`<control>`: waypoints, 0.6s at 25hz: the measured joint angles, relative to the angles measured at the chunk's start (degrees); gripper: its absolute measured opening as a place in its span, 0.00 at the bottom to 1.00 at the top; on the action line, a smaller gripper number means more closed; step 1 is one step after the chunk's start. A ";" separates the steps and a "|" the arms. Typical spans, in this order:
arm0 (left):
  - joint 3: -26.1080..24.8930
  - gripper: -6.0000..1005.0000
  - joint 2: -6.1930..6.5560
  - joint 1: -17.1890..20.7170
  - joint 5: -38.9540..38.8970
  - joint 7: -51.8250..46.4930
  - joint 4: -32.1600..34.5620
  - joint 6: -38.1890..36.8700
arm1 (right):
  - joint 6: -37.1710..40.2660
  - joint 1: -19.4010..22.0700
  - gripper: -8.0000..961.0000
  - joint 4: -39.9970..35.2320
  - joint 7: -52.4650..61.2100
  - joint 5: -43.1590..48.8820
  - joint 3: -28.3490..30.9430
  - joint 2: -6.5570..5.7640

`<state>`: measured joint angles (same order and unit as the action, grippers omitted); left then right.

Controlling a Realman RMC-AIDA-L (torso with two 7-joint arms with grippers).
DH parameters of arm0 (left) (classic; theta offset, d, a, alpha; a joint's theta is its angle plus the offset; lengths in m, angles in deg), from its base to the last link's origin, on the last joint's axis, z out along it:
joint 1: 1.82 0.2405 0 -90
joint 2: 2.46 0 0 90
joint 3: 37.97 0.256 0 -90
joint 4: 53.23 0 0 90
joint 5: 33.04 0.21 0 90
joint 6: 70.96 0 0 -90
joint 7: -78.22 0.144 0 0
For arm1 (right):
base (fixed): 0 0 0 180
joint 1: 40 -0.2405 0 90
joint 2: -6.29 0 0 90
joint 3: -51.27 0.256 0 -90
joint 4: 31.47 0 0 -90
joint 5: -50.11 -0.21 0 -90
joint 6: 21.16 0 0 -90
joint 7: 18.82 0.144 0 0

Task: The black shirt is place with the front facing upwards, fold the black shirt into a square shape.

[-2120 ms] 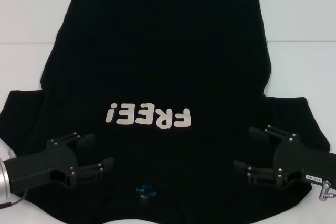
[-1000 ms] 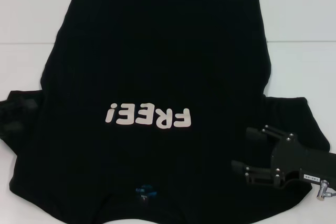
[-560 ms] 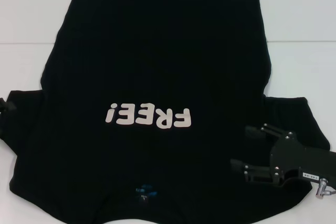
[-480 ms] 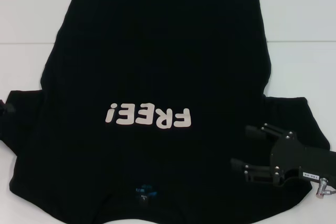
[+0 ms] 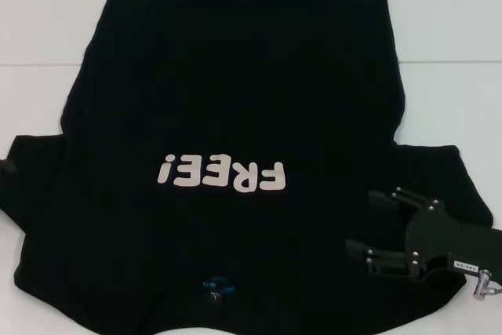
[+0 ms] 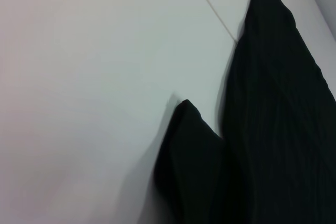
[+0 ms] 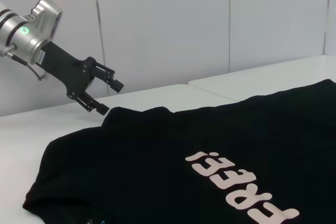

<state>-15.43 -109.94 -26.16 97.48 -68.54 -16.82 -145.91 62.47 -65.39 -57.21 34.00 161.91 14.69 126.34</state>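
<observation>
The black shirt (image 5: pixel 235 100) lies spread flat on the white table, front up. Its pale "FREE!" letters (image 5: pixel 220 175) read upside down from my head view, and the blue neck label (image 5: pixel 215 282) is near the front edge. My right gripper (image 5: pixel 361 222) hovers open over the shirt's right shoulder area, beside the right sleeve (image 5: pixel 447 174), holding nothing. In the right wrist view my left gripper (image 7: pixel 110 97) is open and empty, just above and beyond the left sleeve's outer edge (image 7: pixel 131 113). The left wrist view shows that sleeve and the side of the shirt's body on the table.
The white table (image 5: pixel 47 37) runs around the shirt on the left, right and far sides, with a thin seam line (image 5: pixel 451 62) across it. White wall panels (image 7: pixel 168 24) stand behind the table in the right wrist view.
My left gripper has left the shirt's near-left shoulder area and moved out past the left sleeve, almost out of the head view. The right gripper has barely shifted. The shirt lies as before.
</observation>
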 joint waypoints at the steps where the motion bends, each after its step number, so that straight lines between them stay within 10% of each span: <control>1: -0.14 0.84 0.13 0.11 0.00 -0.01 0.04 -0.04 | 0.09 0.04 0.98 0.00 0.00 0.00 0.02 0.00; 15: 0.01 0.84 -0.26 0.33 0.09 1.30 -2.36 3.77 | 0.30 0.23 0.98 0.00 0.00 0.00 0.09 0.00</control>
<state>-15.42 -110.20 -25.83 97.57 -67.24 -19.18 -142.15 62.77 -65.16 -57.22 34.00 161.91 14.78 126.34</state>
